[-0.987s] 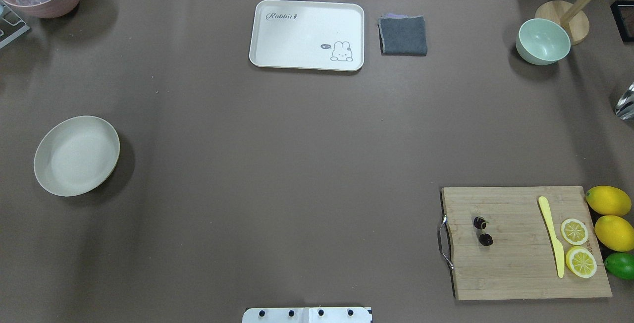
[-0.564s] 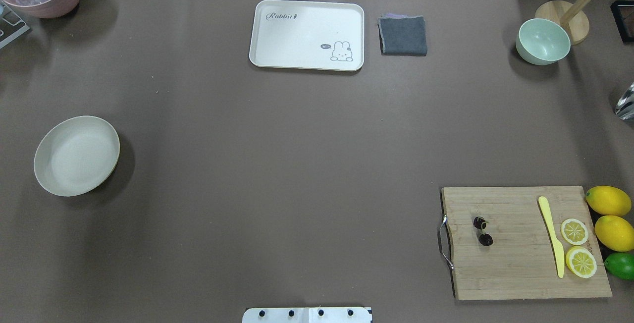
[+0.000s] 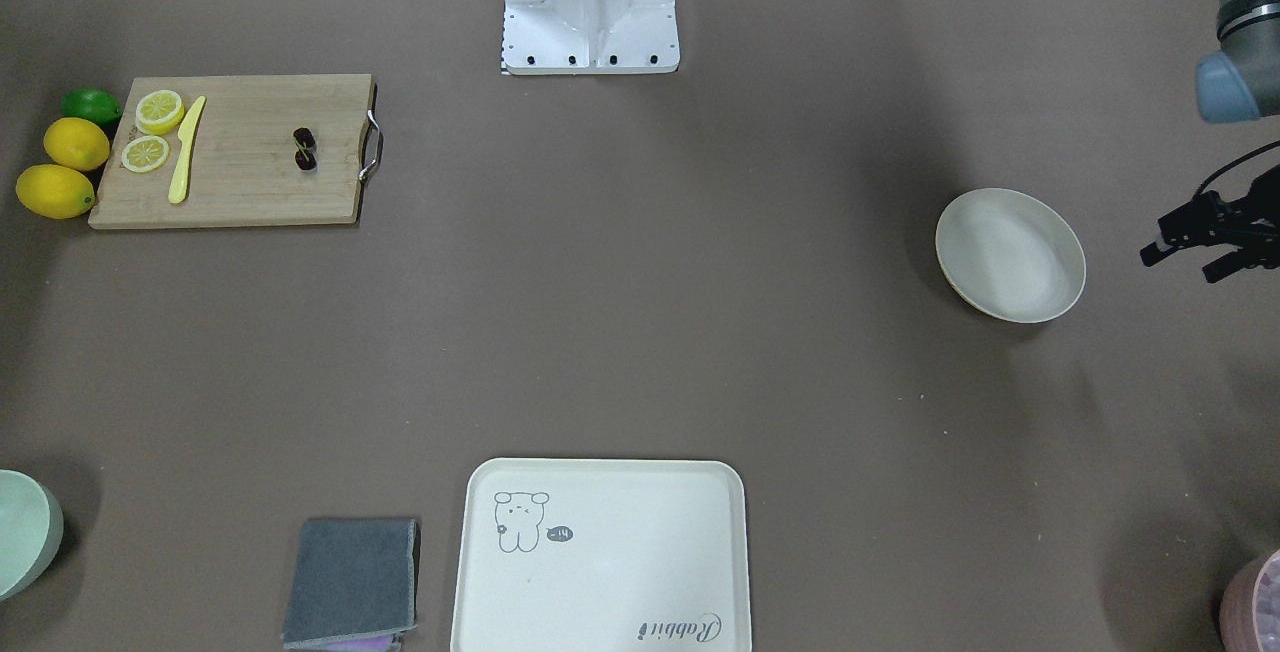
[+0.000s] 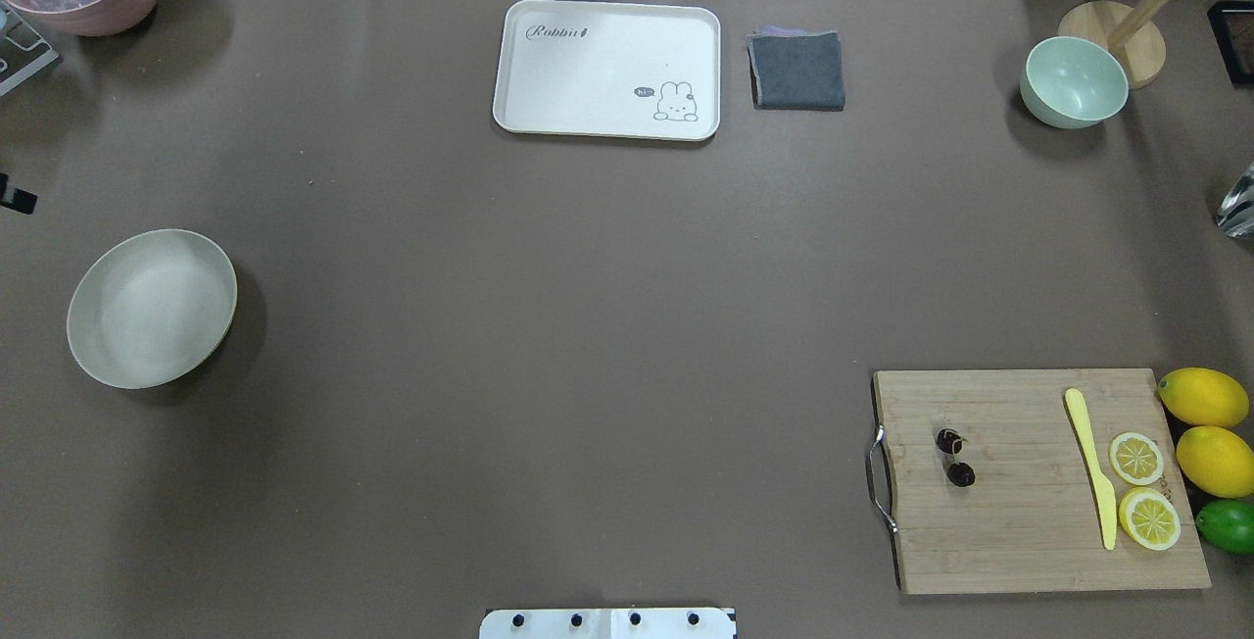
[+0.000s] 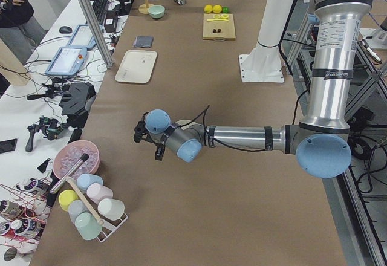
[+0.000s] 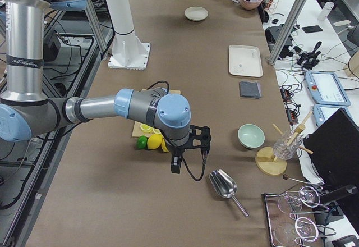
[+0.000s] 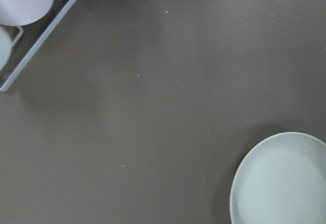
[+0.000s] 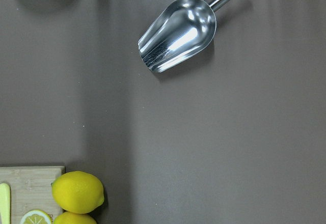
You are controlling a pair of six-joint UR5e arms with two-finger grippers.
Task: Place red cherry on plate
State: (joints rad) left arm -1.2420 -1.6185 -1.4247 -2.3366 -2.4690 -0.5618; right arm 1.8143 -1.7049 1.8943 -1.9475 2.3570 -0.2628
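Left gripper (image 3: 1182,264): hangs over the table's (image 4: 549,325) left edge, just outside the plate and apart from it. Its fingers are spread and hold nothing.
Plate (image 4: 147,311): one, round and cream-white. It sits near the left edge, about midway between the robot's side and the far side.
Pink bowl (image 4: 137,2): one, at the far left corner.
Open room: a broad stretch of bare brown cover runs from the plate across the middle to the cutting board.
Tray (image 4: 607,51): one, cream with a rabbit drawing, at the middle of the far edge.
Grey cloth (image 4: 797,71): one, folded, just right of the tray.
Cutting board (image 4: 1019,531): one, wooden, at the near right corner. Its metal handle faces the table's middle.
Red cherry (image 4: 959,472): one joined pair of dark cherries. It lies on the board's left part near the handle, well apart from the plate.
Knife (image 4: 1091,467): one, yellow, on the board's right part.
Lemon slices (image 4: 1135,458): two, on the board right of the knife.
Green bowl (image 4: 1075,80): one, near the far right corner.
Whole lemons (image 4: 1202,397): two, against the board's right side.
Lime (image 4: 1228,525): one, beside the nearer lemon.
Metal scoop (image 8: 178,33): one, past the lemons at the right edge.
Right gripper (image 6: 189,149): hovers by the lemons and the scoop. Its fingers are spread and hold nothing.
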